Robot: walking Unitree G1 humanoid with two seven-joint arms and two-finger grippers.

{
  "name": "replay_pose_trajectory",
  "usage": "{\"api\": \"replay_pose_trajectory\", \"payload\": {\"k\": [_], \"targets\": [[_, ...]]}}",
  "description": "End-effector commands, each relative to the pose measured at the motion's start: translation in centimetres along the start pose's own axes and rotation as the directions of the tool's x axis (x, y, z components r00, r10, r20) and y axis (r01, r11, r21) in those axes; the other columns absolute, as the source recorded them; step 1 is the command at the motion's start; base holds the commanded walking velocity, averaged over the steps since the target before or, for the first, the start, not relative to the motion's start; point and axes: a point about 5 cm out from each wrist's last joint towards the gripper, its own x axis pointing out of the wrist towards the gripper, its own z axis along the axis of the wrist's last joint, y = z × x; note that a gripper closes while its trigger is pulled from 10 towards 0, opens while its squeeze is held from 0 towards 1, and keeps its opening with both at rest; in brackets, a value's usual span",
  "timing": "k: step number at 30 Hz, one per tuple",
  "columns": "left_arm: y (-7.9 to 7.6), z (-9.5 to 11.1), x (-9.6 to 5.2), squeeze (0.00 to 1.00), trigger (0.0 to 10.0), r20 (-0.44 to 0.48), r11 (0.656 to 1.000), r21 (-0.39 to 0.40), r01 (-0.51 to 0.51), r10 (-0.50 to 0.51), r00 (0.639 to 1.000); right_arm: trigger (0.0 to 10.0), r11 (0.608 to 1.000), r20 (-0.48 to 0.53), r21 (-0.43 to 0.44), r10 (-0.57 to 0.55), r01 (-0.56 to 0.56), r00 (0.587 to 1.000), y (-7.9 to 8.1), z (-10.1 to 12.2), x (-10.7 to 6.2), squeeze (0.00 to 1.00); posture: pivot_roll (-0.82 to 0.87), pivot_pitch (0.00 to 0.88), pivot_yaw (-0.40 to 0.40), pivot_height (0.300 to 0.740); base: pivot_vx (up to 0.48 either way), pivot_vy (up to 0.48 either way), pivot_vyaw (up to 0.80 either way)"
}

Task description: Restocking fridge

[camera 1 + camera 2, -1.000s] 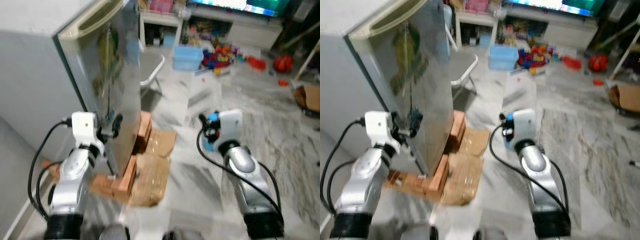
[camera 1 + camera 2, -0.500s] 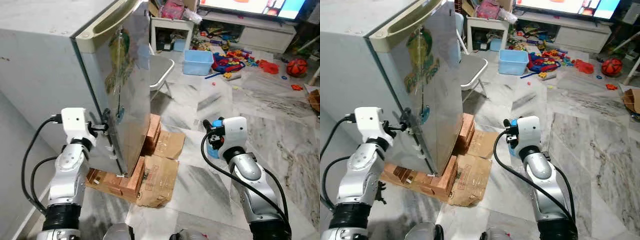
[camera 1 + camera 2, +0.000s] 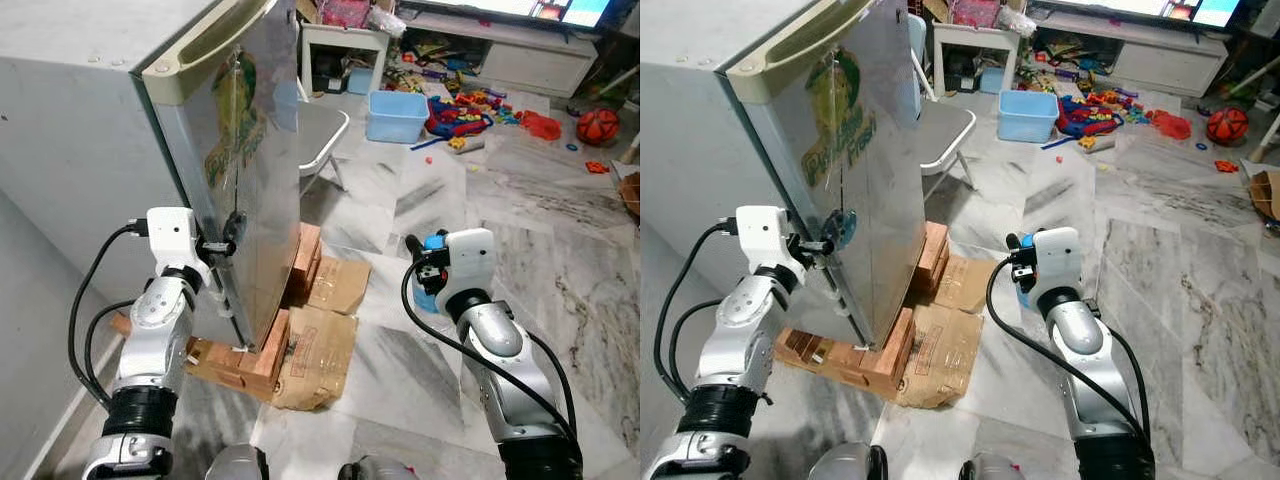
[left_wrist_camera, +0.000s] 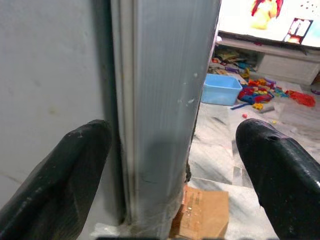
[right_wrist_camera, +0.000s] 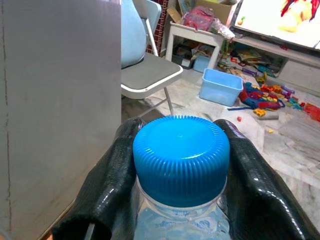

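**A:** Where is the bottle, and which way does it point?

**B:** The bottle [image 5: 181, 200] is in the right hand [image 3: 427, 272], out in front of the robot's right side, well apart from the fridge [image 3: 120, 130]. The right wrist view looks down onto its blue cap [image 5: 181, 159], so its long axis runs upright, across the fingers [image 5: 114, 170], cap up. Both black fingers are clamped against the cap's sides.

**A:** And the left hand?

**B:** The left hand [image 4: 175, 175] is at the fridge door's [image 3: 255, 170] edge, low on the door. Its fingers [image 4: 70, 170] are spread apart: one lies against the fridge's grey side wall, the other stands out in front of the door, so the door edge sits between them. The door looks shut.

**A:** What stands around?

**B:** The fridge rests on bricks [image 3: 262, 352], with flattened cardboard [image 3: 320, 335] on the marble floor [image 3: 560, 260] beside them. Beyond the door is a folding chair [image 3: 318, 130], then a blue tub [image 3: 396, 115] and scattered toys [image 3: 470, 105].
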Motion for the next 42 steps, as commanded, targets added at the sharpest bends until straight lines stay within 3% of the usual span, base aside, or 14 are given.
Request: {"api": "replay_pose_trajectory", "payload": {"k": [1,6,15,21,24,26,27,29,31,33,36,38,39,42], "targets": [[-0.7,0.4,0.4,0.00,10.0,0.017,0.999,0.008,0.033,-0.033,0.999,10.0,1.000,0.033,-0.010,-0.016,0.016,0.999,-0.4,0.9,0.1,0.00,0.01,0.051,-0.029,0.740,0.000,0.000,0.00],[-2.3,0.2,0.9,0.00,10.0,0.011,0.990,0.045,0.133,-0.133,0.991,10.0,1.000,0.033,-0.015,-0.016,0.016,0.999,-0.5,1.0,0.2,0.00,0.01,0.050,-0.031,0.740,0.000,0.000,0.00],[-4.0,1.1,2.3,0.00,10.0,0.032,0.981,0.048,0.188,-0.189,0.981,10.0,1.000,0.036,-0.013,-0.020,0.021,0.999,-0.4,1.1,0.1,0.00,0.00,0.045,-0.022,0.740,0.000,0.000,0.00],[-6.6,1.7,3.0,0.00,10.0,0.048,0.951,0.103,0.291,-0.297,0.954,10.0,0.999,0.014,-0.011,-0.044,0.044,0.999,-1.0,0.6,-0.7,0.00,0.00,0.036,-0.025,0.740,0.000,0.000,0.00],[-10.2,2.9,3.4,0.00,10.0,0.069,0.900,0.092,0.425,-0.432,0.899,10.0,0.988,-0.069,-0.014,-0.155,0.154,0.986,-2.4,-0.9,-2.7,0.00,0.00,0.030,-0.025,0.740,0.000,0.000,0.00],[-12.4,3.1,2.9,0.00,10.0,0.063,0.837,0.091,0.540,-0.546,0.835,10.0,0.976,-0.110,0.013,-0.216,0.218,0.970,-3.0,-1.4,-3.4,0.00,-0.01,0.028,-0.023,0.740,0.000,0.000,0.00],[-14.2,3.4,2.3,0.00,10.0,0.062,0.778,0.098,0.621,-0.628,0.776,10.0,0.966,-0.135,0.024,-0.252,0.258,0.958,-3.5,-1.7,-4.0,0.00,-0.01,0.026,-0.019,0.740,0.000,0.000,0.00],[-15.6,3.6,1.7,0.00,10.0,0.064,0.728,0.110,0.676,-0.684,0.726,10.0,0.959,-0.151,0.027,-0.276,0.283,0.949,-3.8,-1.9,-4.4,0.00,-0.02,0.026,-0.014,0.740,0.000,0.000,0.00],[-17.3,3.5,0.7,0.00,10.0,0.052,0.654,0.125,0.746,-0.755,0.654,10.0,0.955,-0.149,0.020,-0.291,0.297,0.945,-4.0,-1.9,-4.8,0.00,-0.02,0.025,-0.004,0.740,0.000,0.000,0.00],[-17.5,3.4,0.5,0.00,10.0,0.052,0.652,0.138,0.746,-0.757,0.652,10.0,0.954,-0.146,0.020,-0.294,0.300,0.944,-4.1,-1.9,-4.9,0.00,-0.03,0.025,0.000,0.740,0.000,0.000,0.00],[-16.3,3.2,0.8,0.00,10.0,0.076,0.723,0.134,0.678,-0.689,0.720,10.0,0.951,-0.131,0.025,-0.301,0.307,0.945,-4.1,-1.7,-4.7,0.00,-0.02,0.035,0.006,0.740,0.000,0.000,0.00],[-14.2,2.9,1.1,0.00,10.0,0.090,0.796,0.146,0.588,-0.602,0.793,10.0,0.951,-0.125,0.030,-0.301,0.306,0.946,-4.0,-1.6,-4.5,0.00,-0.02,0.034,0.000,0.740,0.000,0.000,0.00],[-14.2,2.9,1.1,0.00,10.0,0.090,0.796,0.146,0.588,-0.602,0.793,10.0,0.951,-0.125,0.030,-0.301,0.306,0.946,-4.0,-1.6,-4.5,0.00,-0.02,0.034,0.000,0.740,0.000,0.000,0.00],[-12.0,2.5,1.3,0.00,10.0,0.087,0.850,0.139,0.508,-0.522,0.849,10.0,0.952,-0.125,0.036,-0.297,0.304,0.947,-3.7,-1.4,-4.4,0.00,-0.01,0.035,-0.008,0.740,0.000,0.000,0.00]]}}
